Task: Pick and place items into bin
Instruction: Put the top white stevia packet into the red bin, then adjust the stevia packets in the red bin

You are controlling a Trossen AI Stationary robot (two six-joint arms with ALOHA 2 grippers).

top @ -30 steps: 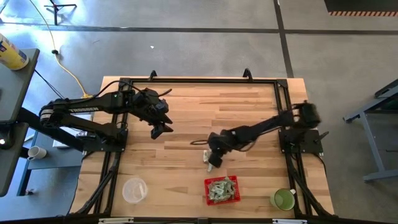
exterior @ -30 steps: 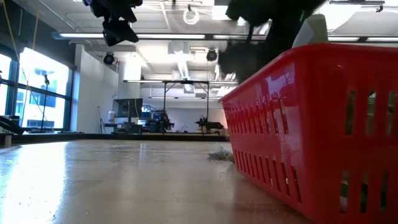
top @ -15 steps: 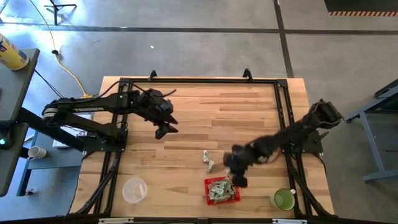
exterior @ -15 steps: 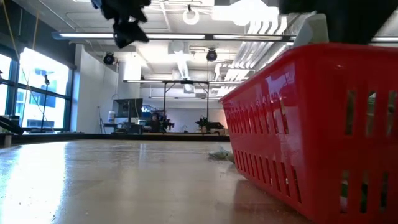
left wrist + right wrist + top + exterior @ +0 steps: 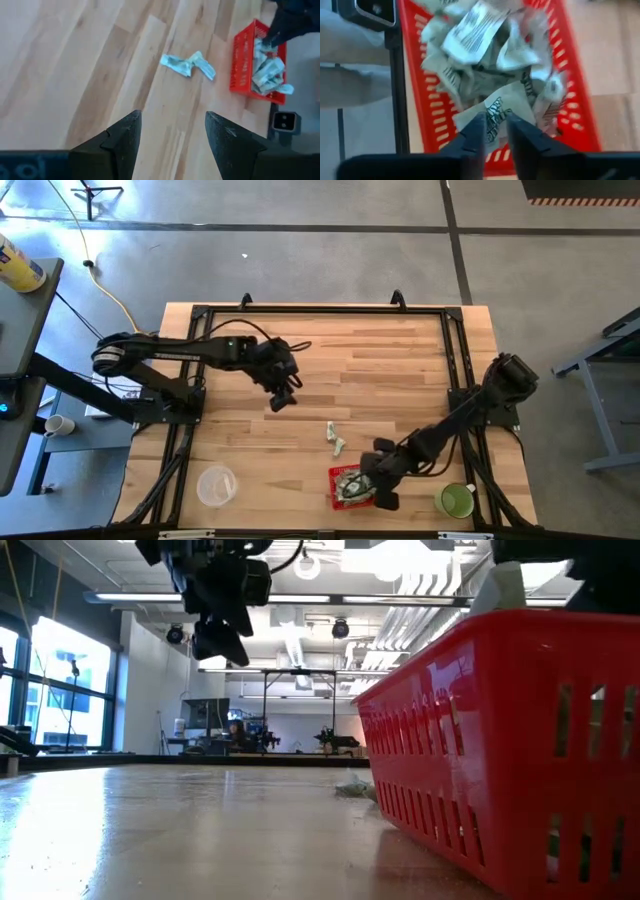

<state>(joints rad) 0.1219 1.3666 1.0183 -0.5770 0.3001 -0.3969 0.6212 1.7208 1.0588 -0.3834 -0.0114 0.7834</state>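
Note:
The red basket (image 5: 354, 485) sits near the table's near edge and holds several pale green-and-white wrapped pieces (image 5: 485, 55). It fills the right of the low view (image 5: 500, 730). One more piece lies on the wood just beyond it, and it also shows in the left wrist view (image 5: 187, 65). My right gripper (image 5: 376, 483) hangs over the basket's right half, its fingers nearly together on one piece. My left gripper (image 5: 283, 396) hovers open above the table's middle, left of and beyond the loose piece, touching nothing. My right gripper pinches one wrapped piece (image 5: 493, 119) between its two fingertips, coming from above and pointing down into the basket. The piece sticks out past the fingertips, just over the heap of pieces in the basket. Whether it touches that heap, I cannot tell.
A clear round container (image 5: 215, 485) stands near the near-left corner and a green cup (image 5: 455, 501) near the near-right corner, close beside the right arm. Dark frame rails run along the table's edges. Bare wood lies between the left gripper and the loose piece.
My right gripper has moved from the loose piece on the table toward the near edge and now hangs over the red basket. My left gripper has travelled toward the table's right and slightly toward its near edge, closer to the loose piece. The loose piece has stayed put.

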